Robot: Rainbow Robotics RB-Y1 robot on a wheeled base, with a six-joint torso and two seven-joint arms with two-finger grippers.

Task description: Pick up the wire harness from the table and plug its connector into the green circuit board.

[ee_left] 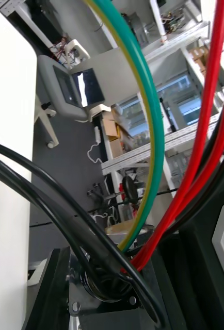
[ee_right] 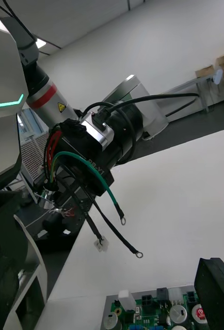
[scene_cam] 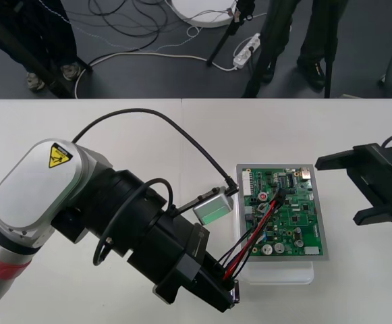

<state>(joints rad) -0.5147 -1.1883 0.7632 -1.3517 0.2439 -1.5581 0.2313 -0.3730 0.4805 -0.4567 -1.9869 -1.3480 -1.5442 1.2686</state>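
Claw status: left claw (scene_cam: 228,293) is clenched on the wire harness (scene_cam: 256,233), gripping its socket end. In the left wrist view the round metal socket (ee_left: 104,282) with its flange sits between the black fingers (ee_left: 50,294), and red wires (ee_left: 210,129), a green wire (ee_left: 148,113) and black wires fan out from it. From the claw the red and black wires run up and right over the green circuit board (scene_cam: 293,219) to its far middle. A small dark end (scene_cam: 281,194) is up in the air there, presumably the plug; it is not seated. In the right wrist view loose green and black leads with ring terminals (ee_right: 138,253) hang under the left claw.

Left arm (scene_cam: 40,182) comes in from the near left, wrist angled down to the right, with the claw at the near left corner of the white base (scene_cam: 276,273).

Right claw (scene_cam: 337,191) is released, fingers (scene_cam: 374,214) spread wide, hovering just right of the board and touching nothing.

Desk (scene_cam: 303,128) is plain and light; dark floor (scene_cam: 148,67) with cables lies beyond its far edge.
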